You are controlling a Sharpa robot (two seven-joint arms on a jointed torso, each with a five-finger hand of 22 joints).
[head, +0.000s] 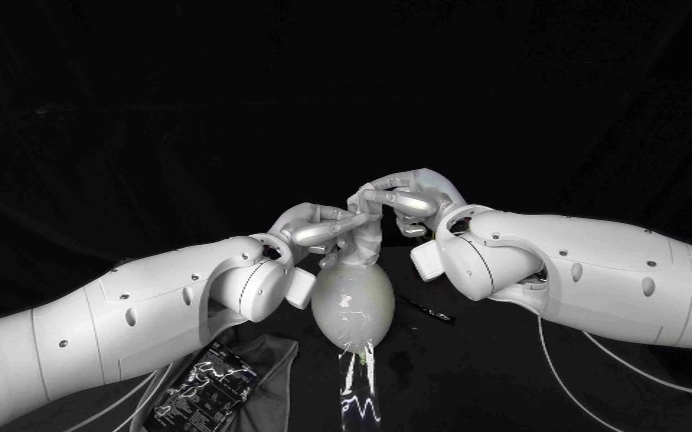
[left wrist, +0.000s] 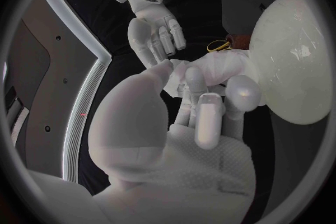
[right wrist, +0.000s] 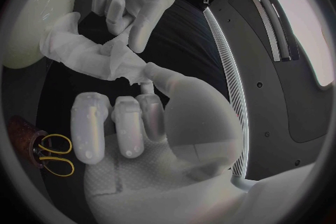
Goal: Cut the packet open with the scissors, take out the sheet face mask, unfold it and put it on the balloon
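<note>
The balloon (head: 353, 304) blocks the near middle, packet (head: 216, 377) lying just left

White arms (head: 87, 337), dark screw holes (head: 648, 287), thin cables (head: 549, 352), silver robot hands (head: 315, 227), seemingly mesh-textured palms (left wrist: 210, 162).

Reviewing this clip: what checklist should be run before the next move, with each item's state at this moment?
1. Mask out of packet: ok. The sheet mask hangs between the hands; the packet lies by the left arm.
2. Both hands hold it: ok. The left hand and right hand each appear to pinch the mask.
3. Mask unfolded: not ok. It is bunched and crumpled.
4. Balloon in place: ok. The balloon sits below the hands, bare.
5. Scissors out of the way: ok. The scissors stand in a holder, apart from both hands.
6. Eye and mouth holes lined up with the balloon: cannot tell.
</note>
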